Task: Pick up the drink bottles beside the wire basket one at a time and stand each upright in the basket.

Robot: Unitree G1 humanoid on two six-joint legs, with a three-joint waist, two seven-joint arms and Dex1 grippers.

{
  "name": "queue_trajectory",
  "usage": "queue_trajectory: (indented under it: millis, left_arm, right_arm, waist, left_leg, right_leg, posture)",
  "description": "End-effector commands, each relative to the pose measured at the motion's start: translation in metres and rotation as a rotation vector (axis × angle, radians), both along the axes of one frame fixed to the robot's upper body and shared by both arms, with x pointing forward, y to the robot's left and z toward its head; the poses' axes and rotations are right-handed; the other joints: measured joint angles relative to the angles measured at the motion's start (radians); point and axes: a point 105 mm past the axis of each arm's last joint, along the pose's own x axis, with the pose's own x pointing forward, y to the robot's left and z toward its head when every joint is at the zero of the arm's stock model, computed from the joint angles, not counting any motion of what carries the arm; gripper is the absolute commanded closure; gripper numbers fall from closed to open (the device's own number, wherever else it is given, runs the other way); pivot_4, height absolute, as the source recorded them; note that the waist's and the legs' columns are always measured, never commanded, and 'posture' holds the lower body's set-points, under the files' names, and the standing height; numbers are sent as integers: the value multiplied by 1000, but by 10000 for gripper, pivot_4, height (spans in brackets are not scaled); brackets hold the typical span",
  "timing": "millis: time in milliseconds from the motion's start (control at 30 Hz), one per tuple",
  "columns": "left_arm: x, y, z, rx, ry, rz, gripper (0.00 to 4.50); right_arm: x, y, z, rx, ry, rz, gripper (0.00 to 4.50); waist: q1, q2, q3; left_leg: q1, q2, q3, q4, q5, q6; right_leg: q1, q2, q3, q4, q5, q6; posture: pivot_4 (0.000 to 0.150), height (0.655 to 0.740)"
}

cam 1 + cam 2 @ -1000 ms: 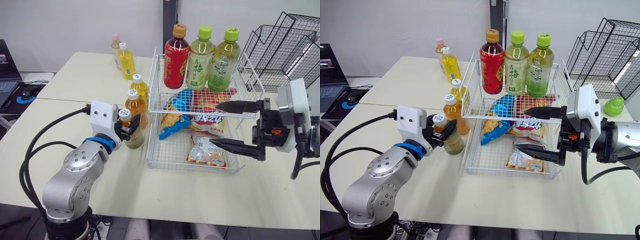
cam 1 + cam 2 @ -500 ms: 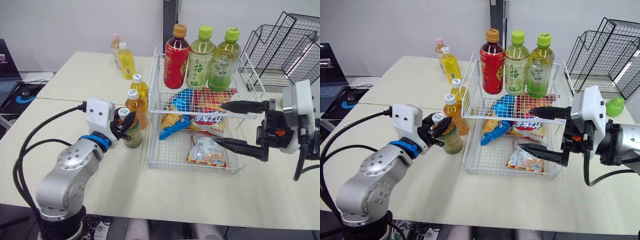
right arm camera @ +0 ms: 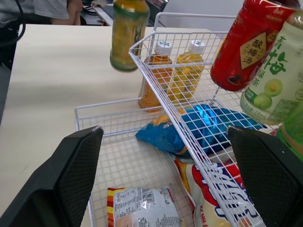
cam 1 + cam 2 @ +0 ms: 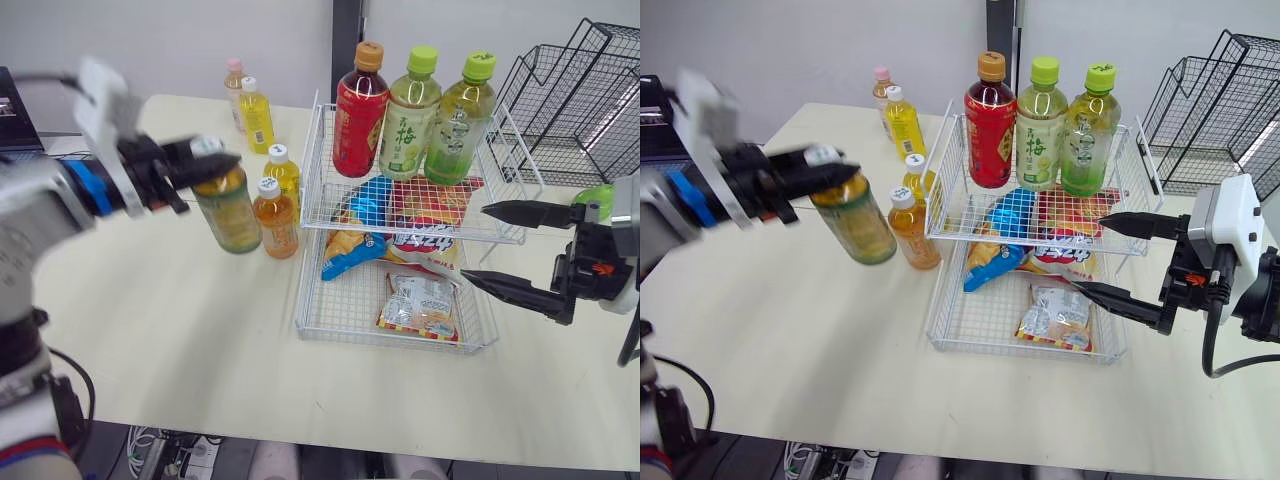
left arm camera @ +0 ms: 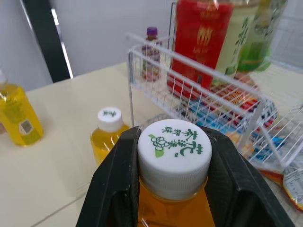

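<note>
left hand (image 4: 205, 163) clamped on white cap of amber bottle (image 4: 228, 208), bottle held up off counter (image 4: 180, 320), tilted a bit, near basket (image 4: 395, 343) on its left side, not in it yet. orange bottle (image 4: 275, 215) and yellow bottle (image 4: 283, 178) standing just beside basket's left wall. red bottle (image 4: 358, 110) plus two green bottles (image 4: 412, 115) upright on basket's top shelf, snack bags (image 4: 420, 305) underneath. right hand (image 4: 472, 242) by basket's right front corner, fingers wide apart, holding nothing

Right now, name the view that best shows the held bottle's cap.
Left wrist view: the white cap sits central, print up, gripped by the left claw. Eye views show it side-on; right wrist view crops it.
</note>
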Motion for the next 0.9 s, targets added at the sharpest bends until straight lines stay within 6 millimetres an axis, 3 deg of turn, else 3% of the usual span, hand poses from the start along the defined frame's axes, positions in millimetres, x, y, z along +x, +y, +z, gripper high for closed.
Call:
queue_trajectory:
  millis: [33,267,400,533,667,900]
  left_arm:
    - [-7,2,44,-17,-80,-44,30972]
    - [-17,-17,120,-113,-157,-212,30976]
    - [-25,-53,145,-137,-144,-399,30976]
    - [-24,-95,139,-62,-112,-556,30977]
    - [-11,-146,114,21,-118,-635,30977]
    - [9,-193,87,34,-126,-707,30977]
  right_arm:
    - [-4,-2,9,-14,-58,-8,0]
    - [-4,-5,8,-2,-67,-37,0]
    - [-5,-5,7,6,-66,-47,0]
    - [-5,-5,7,11,-71,-66,0]
    - [-6,-9,7,14,-82,-109,0]
    - [-13,-12,7,15,-86,-162,0]
  waist:
    - [-2,0,0]
    - [-3,0,0]
    - [1,0,0]
    - [-1,0,0]
    - [-1,1,0]
    - [-12,3,1]
  left_leg:
    - [0,0,0,0,0,0]
    - [-3,0,1,0,0,0]
    - [-5,-1,1,0,0,0]
    - [-5,-1,1,1,0,0]
    - [-5,-1,1,1,0,0]
    - [-6,-1,3,1,0,0]
  right_leg:
    - [0,0,0,0,0,1]
    - [-4,1,1,1,-1,2]
    - [-6,1,1,2,-1,2]
    - [-6,0,1,2,-1,2]
    - [-6,0,1,3,0,1]
    - [-9,1,5,3,1,-1]
  posture:
    - [1500,7347]
    - [1500,7347]
    - [1500,7347]
    - [1500,7347]
    - [1500,7347]
    - [1500,7347]
